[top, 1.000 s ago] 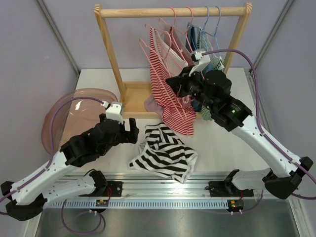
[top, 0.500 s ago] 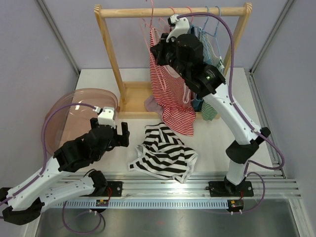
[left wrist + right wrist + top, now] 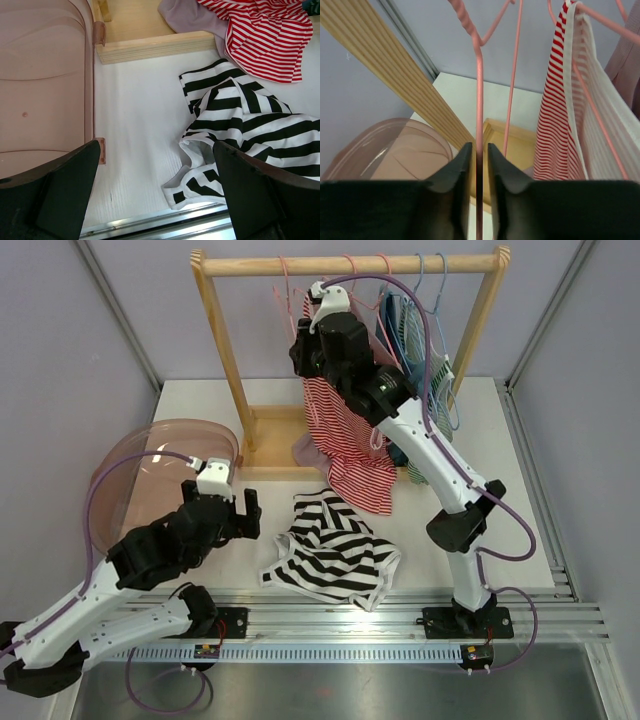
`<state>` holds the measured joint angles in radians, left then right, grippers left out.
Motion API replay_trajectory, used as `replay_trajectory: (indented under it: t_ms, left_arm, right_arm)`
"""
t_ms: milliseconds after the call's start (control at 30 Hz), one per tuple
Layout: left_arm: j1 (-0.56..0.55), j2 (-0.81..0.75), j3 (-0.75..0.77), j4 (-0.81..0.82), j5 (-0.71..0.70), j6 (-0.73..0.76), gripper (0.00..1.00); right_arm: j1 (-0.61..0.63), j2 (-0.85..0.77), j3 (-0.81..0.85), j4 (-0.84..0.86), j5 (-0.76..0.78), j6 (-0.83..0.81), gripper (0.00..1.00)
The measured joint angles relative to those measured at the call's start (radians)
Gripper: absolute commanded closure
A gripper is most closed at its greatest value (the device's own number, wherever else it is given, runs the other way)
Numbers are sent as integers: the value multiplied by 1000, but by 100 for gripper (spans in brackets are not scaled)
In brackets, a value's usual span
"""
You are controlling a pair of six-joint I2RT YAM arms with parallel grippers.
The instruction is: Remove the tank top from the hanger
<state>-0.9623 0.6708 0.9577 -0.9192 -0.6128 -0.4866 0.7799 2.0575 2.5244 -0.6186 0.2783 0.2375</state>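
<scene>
Reaching beside the wooden rack (image 3: 385, 65), the right end effector (image 3: 479, 148) stands barely parted around a pink hanger (image 3: 479, 90), the red-striped tank top (image 3: 555, 100) hanging just beside it, where a loose hanger could swing and snag a strap.

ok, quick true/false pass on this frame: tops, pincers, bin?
1. Black-and-white striped top lies on the table. True.
2. Left pincer grips that top. False: it is open and empty, beside it.
3. Right pincer has its fingers either side of a pink hanger wire. True.
4. Red-striped tank top lies loose on the table. False: it hangs on the wooden rack.
5. Pink bin sits on the right arm's side of the rack. False: it is on the left arm's side.
</scene>
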Motion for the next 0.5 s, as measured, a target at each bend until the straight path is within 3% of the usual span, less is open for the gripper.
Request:
replay_trajectory:
  t_ms: [200,233,333,500]
  left_arm:
    - [0,61,10,27,36,-1,1]
    - [0,77,11,43,51,-2,1]
    - [-10,127,11,105,104,-3,1]
    - [-64,240,13,223,166,0,1]
  right_arm:
    - [0,-80,-105,5,-12,-4,44]
    - [0,-105,-130,6,-17,-5,28]
    - [0,-216,-237,14,-40,-11,1]
    - [0,-526,-520,74,-82,-31,1]
